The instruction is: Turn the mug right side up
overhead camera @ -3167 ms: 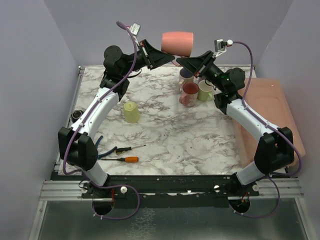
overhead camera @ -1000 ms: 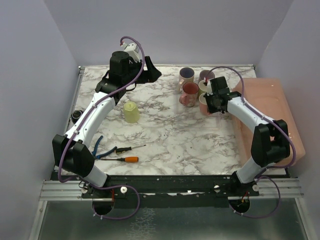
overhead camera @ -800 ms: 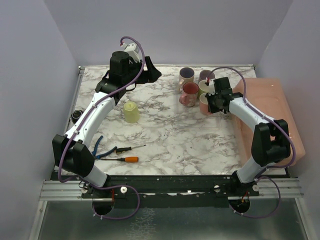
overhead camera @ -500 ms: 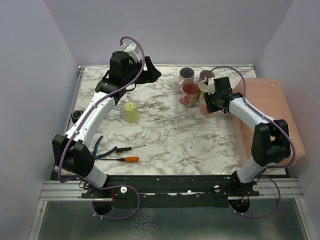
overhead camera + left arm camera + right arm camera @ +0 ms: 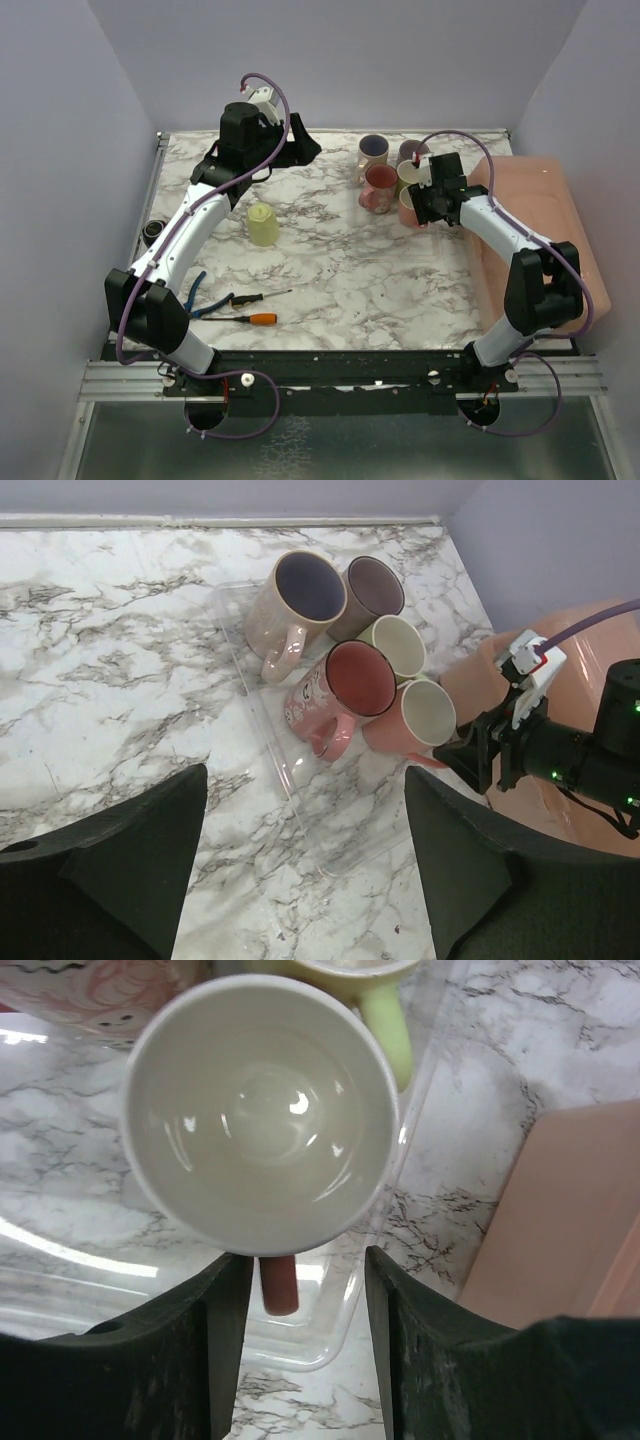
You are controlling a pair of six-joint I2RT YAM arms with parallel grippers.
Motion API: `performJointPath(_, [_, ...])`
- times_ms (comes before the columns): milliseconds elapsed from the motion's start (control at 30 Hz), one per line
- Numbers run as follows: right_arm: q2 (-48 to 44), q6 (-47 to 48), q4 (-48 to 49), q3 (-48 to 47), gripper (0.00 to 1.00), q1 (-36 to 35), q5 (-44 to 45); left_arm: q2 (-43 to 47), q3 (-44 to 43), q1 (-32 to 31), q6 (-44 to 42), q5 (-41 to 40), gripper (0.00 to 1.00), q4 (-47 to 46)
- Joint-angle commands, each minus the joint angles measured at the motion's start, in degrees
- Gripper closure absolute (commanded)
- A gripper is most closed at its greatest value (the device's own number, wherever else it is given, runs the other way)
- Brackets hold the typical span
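Only the right wrist view, not the top, shows the mug (image 5: 260, 1110) handle free between the parted jaws of the down-pointing right gripper (image 5: 303, 1265).

A white marble-patterned table (image 5: 330, 280) is spread below the left gripper (image 5: 308, 148) and the right gripper (image 5: 420, 208). Plain lilac walls (image 5: 400, 60) are seen beyond and on either side of them. A pink plastic bin stands just right of the right gripper. A metal rail (image 5: 340, 378) is fixed along the table's near edge, with a brushed metal sheet (image 5: 330, 450) nearer still.
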State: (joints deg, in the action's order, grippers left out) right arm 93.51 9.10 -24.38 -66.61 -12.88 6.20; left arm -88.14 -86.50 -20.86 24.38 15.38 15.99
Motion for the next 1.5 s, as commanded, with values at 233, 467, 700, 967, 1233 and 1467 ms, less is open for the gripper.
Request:
performJointPath(233, [-5.5,-6.9,-4.8,-5.1,0.47,0.3,-15.7,-1.2,-1.7,0.1,-0.7,-1.9,0.19,0.5])
performJointPath(467, [-4.4,-13.9,-5.7,-4.4,0.48,0.3,-18.8,-0.6,0.9,0.1,-1.9,-7.9,0.18,3.1])
performJointPath(700, [-0.7,-19.0,-7.5,-3.9,0.48,0.3,-12.3,-0.2,3.6,0.2,-3.6,-21.0,0.01,12.7])
performJointPath(967, [1.4,-20.1,-7.4,-4.0,0.48,0.3,-5.0,-2.4,6.3,0.3,-1.9,-31.5,0.01,19.8])
performJointPath(1233, [-0.2,-18.2,-6.5,-4.1,0.48,0.3,-13.0,-4.8,6.9,5.0,-1.7,-40.4,0.01,23.0])
performJointPath(1467, [-2.4,-19.6,-5.4,-4.6,0.48,0.3,-18.2,-5.3,8.0,12.5,-2.0,-40.1,0.08,23.6])
